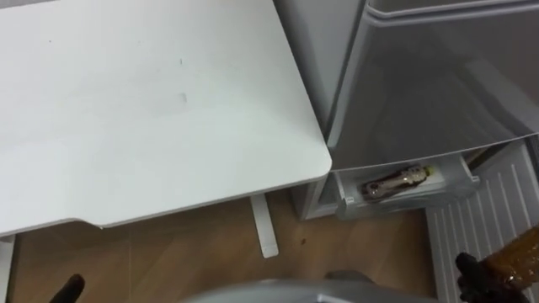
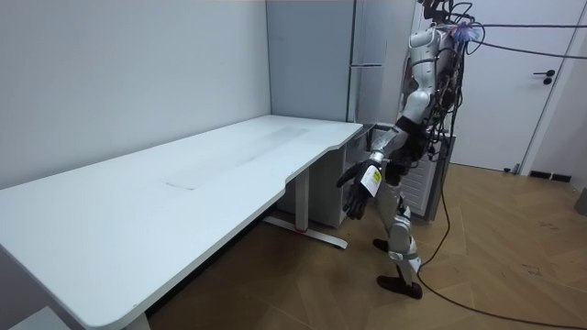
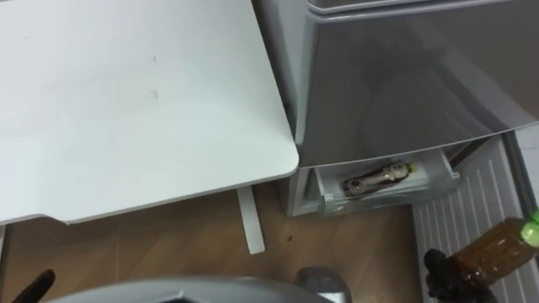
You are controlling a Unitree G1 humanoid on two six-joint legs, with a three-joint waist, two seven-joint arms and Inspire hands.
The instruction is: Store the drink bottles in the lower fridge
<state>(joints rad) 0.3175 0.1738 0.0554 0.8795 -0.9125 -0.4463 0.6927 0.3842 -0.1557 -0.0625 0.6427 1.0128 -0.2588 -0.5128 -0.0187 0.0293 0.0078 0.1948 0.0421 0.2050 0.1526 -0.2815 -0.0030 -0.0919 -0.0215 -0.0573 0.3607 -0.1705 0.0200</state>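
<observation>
A brown drink bottle with a green cap is at the lower right, and my right hand is shut on its lower part. It hangs over the ribbed inner side of the open lower fridge door. Another bottle with a brown label lies on its side in the clear drawer at the bottom of the fridge. My left hand hangs low at the lower left with relaxed fingers and holds nothing; it also appears beside my hip in the room view.
A large white desk stands close on the left, with its leg near the fridge. The grey upper fridge door is closed above the drawer. Wooden floor lies between the desk and me.
</observation>
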